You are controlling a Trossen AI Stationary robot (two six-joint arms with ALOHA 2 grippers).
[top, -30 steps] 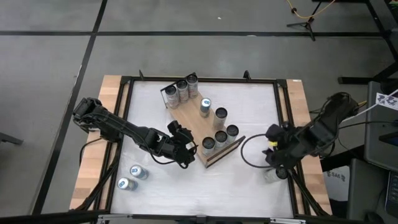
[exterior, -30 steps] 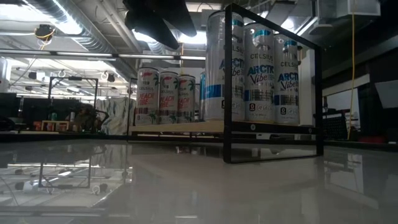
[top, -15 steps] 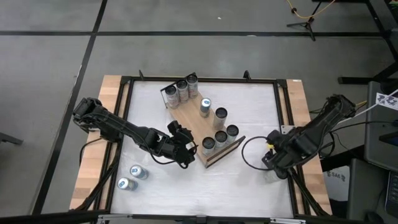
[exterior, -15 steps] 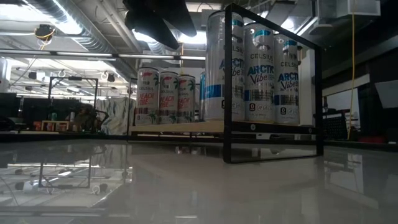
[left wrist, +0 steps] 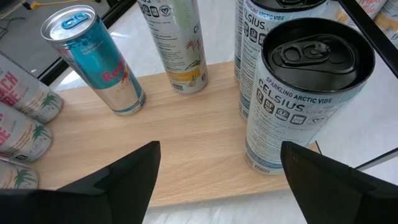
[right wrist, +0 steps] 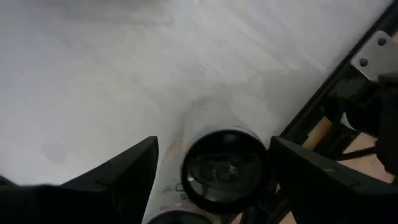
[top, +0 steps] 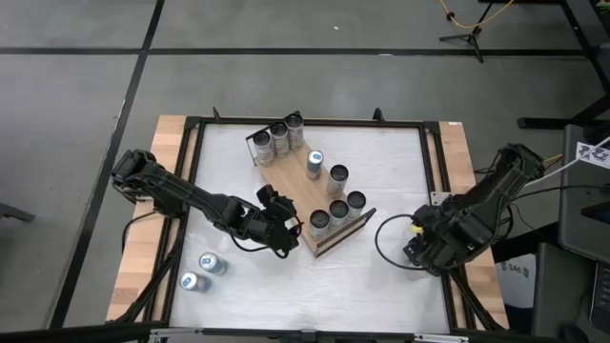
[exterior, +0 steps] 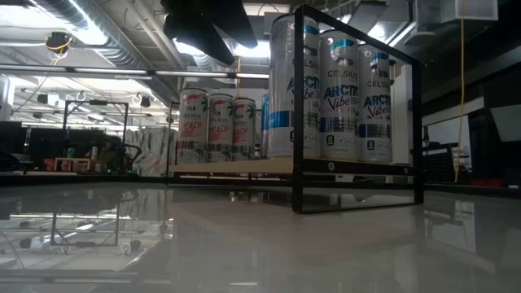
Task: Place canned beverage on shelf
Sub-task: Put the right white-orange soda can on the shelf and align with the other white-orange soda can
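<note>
The shelf, a light wooden board with black wire rails, lies slantwise mid-table and carries several upright cans. My left gripper is open at the shelf's near left side. In its wrist view it looks over the board with a Celsius can in front of its fingers. My right gripper points down near the table's right edge and is open. Its fingers stand on either side of an upright can's dark top. In the high view the gripper hides that can.
Two loose cans stand near the table's left front. A black cable loop lies beside my right gripper. The table's black frame rail runs close past the can on the right.
My right gripper has come down and moved toward the table's near edge, rolling its wrist. It now stands over the can at the right edge, which showed beside it before. The left arm and the shelf have kept still.
</note>
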